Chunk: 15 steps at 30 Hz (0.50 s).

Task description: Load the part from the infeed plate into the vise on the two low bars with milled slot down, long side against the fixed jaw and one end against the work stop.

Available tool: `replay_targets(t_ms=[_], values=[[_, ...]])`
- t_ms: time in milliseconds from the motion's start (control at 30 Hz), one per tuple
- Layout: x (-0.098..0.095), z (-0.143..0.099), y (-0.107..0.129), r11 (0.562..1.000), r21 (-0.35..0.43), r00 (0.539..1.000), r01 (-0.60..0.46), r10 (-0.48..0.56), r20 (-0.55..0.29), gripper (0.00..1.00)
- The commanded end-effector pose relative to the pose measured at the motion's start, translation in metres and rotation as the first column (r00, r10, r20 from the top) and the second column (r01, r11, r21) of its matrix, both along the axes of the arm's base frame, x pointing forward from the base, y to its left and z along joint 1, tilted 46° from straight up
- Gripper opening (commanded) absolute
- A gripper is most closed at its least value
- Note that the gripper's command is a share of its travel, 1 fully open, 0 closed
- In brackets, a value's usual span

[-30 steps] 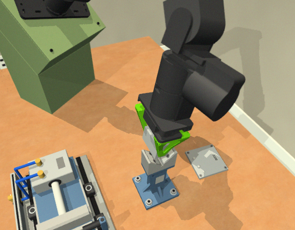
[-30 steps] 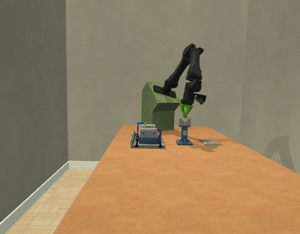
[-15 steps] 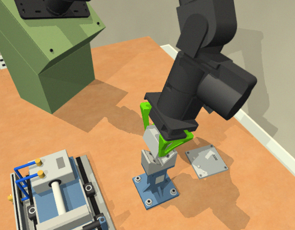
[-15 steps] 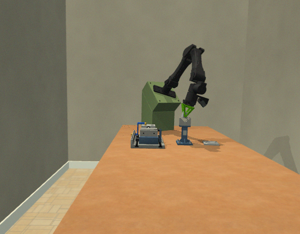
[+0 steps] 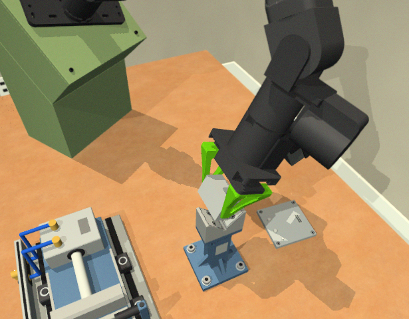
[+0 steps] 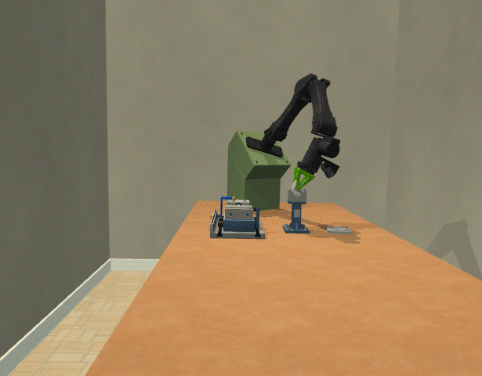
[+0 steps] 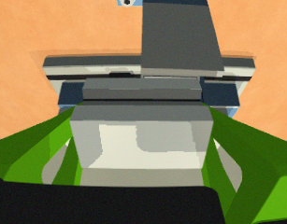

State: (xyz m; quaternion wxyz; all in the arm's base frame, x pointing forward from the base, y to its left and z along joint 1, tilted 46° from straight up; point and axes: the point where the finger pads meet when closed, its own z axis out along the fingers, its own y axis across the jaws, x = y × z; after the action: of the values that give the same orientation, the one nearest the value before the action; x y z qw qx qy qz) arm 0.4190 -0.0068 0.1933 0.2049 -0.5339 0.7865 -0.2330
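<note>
gripper: green fingers clamped about halfway on the part | part: grey block, tilted, low corner in the V-block notch | infeed plate: just beside the V-block | vise: open, well apart
</note>
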Motion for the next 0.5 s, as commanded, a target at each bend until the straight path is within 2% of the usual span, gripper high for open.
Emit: replay_targets(t_ms=[0,467], values=[[-0.0024,0.0087,-0.0085,0.997,-0.048,0.998,0.059,-0.06,-0.009,0.0],[-0.0025,0.0087,-0.0081,0.979,-0.154,0.988,0.136,-0.145,-0.045,0.0]])
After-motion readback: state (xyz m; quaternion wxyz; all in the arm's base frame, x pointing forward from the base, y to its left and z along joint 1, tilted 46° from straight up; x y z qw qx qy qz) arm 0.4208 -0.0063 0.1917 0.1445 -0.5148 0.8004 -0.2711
